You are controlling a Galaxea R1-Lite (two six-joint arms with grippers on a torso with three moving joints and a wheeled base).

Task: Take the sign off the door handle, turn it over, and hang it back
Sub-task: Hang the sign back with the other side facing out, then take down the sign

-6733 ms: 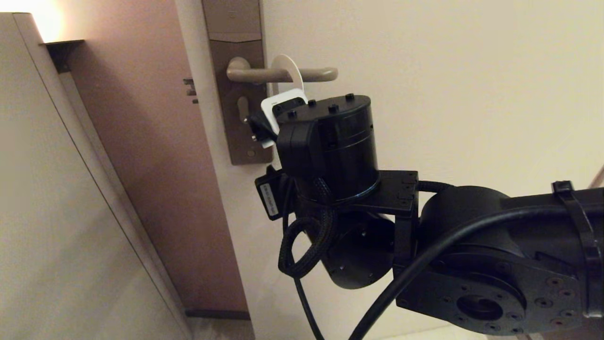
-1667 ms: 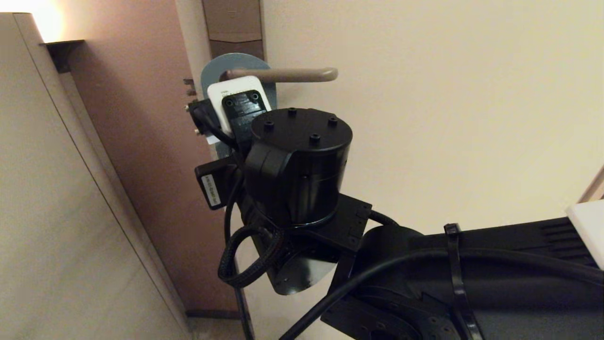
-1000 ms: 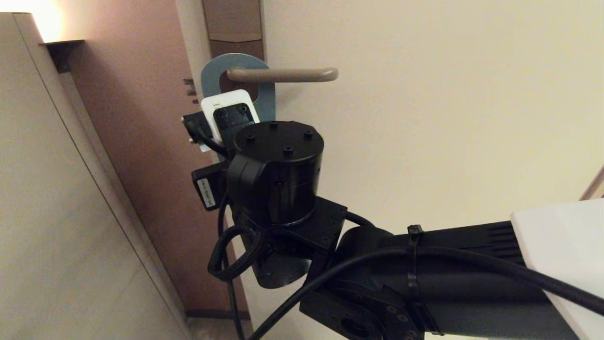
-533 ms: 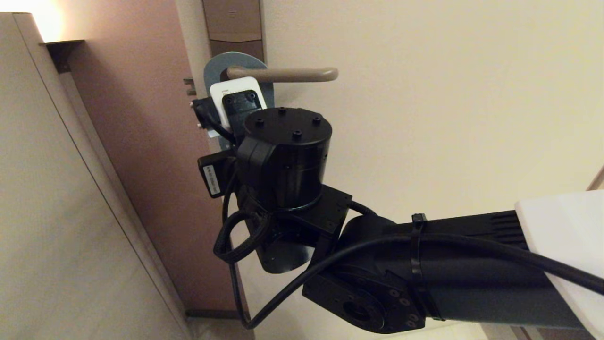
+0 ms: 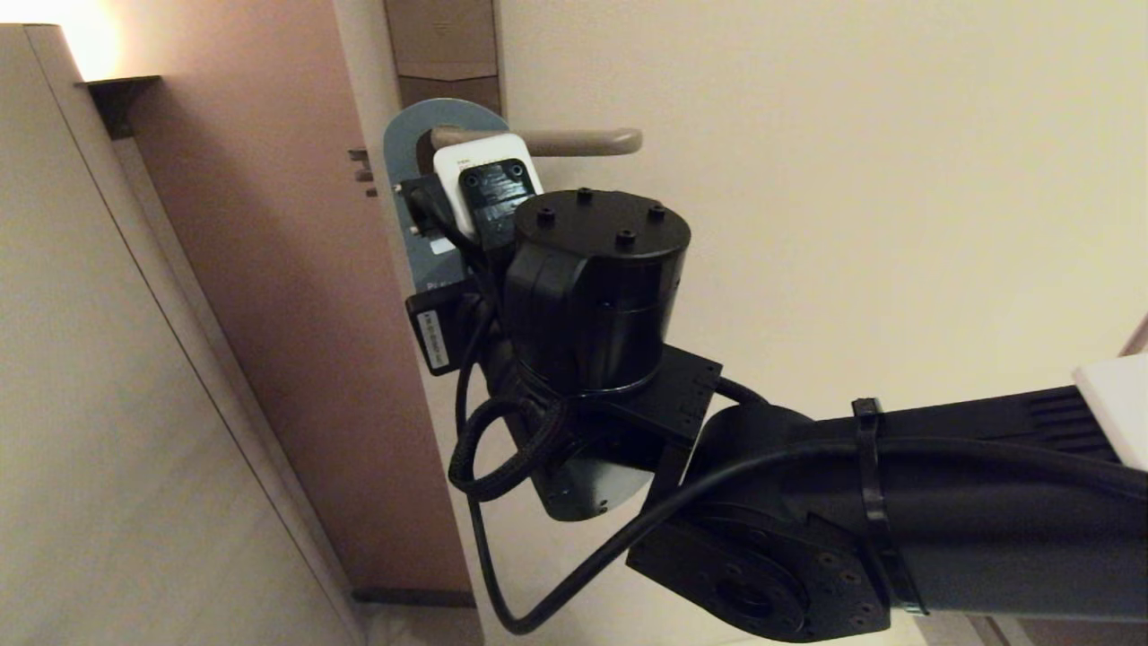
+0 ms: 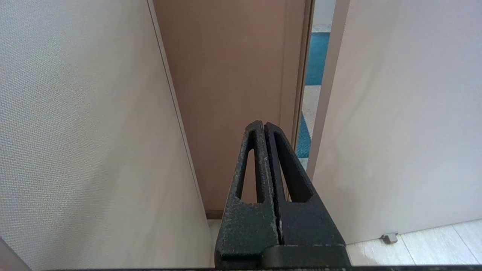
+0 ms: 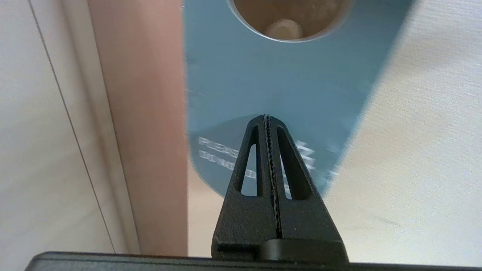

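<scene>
The sign [image 5: 405,152] shows its blue side and hangs tilted over the door handle [image 5: 583,141], close to the brown lock plate [image 5: 444,36]. Its upper rounded end shows above my right wrist [image 5: 592,287], which hides the fingers in the head view. In the right wrist view my right gripper [image 7: 266,117] is shut, its tips in front of the flat face of the sign [image 7: 271,82], just above the white lettering; nothing lies between the jaws. My left gripper [image 6: 263,124] is shut and empty, low, pointing at the door's edge.
The cream door [image 5: 852,179] fills the right. A brown jamb [image 5: 296,314] and a pale wall panel [image 5: 108,404] stand on the left. The latch [image 5: 361,175] sticks out of the door's edge. A door stop [image 6: 389,238] sits on the tiled floor.
My right wrist rose, then moved right. The sign stayed almost still on the handle, its tilt about the same. The gripper stayed shut.
</scene>
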